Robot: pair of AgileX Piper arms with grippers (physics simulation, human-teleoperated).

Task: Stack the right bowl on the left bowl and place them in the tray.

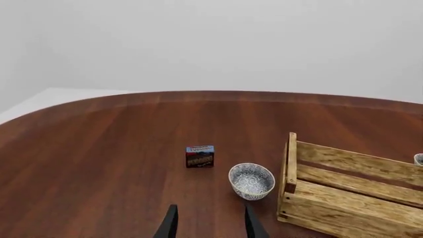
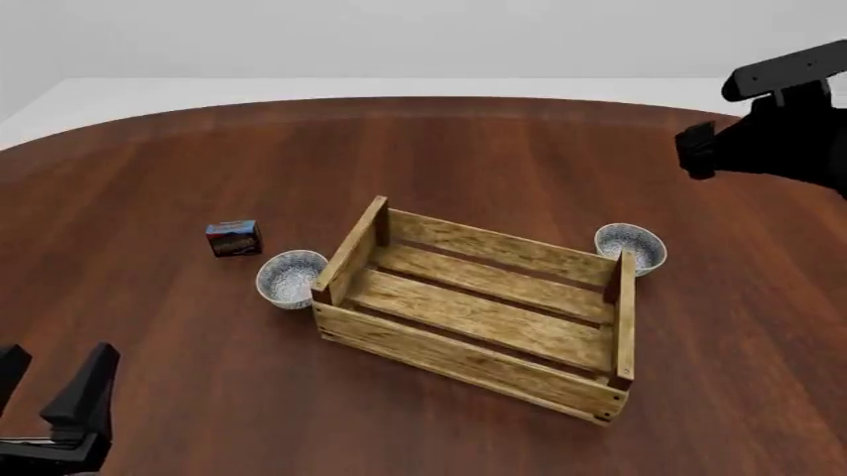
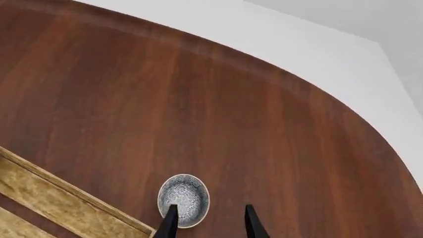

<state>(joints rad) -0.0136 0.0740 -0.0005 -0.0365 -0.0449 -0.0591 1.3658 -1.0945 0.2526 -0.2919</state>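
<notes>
While the left gripper (image 2: 47, 382) sits low at the near left corner of the front view, its two dark fingers stand apart with nothing between them, above bare table (image 2: 159, 159) well short of anything. Ahead of it lies the small dark box (image 2: 233, 238), then the left bowl (image 2: 290, 279), upright and just beside the tray's (image 2: 463, 352) left end; whether bowl and crate touch cannot be told. The left wrist view adds what the front view hides: the box's printed face (image 1: 199, 156), the speckled inside of that bowl (image 1: 251, 181), and a corner post of the tray (image 1: 290, 161) rising close to it.

The tray lies skewed across the middle, slats bare inside. The right bowl (image 2: 630, 246) stands upright at its far right corner, close against the end board. The right arm shows in the front view only as a black mass at the upper right edge, raised clear of the table, its fingers pointing left. The right wrist view shows them closer: the right gripper (image 3: 209, 223) is parted and empty, one fingertip overlapping the bowl (image 3: 183, 196) from above, with the tray's edge (image 3: 59, 198) alongside.

Wide bare wood lies beyond both bowls toward the curved far rim.
</notes>
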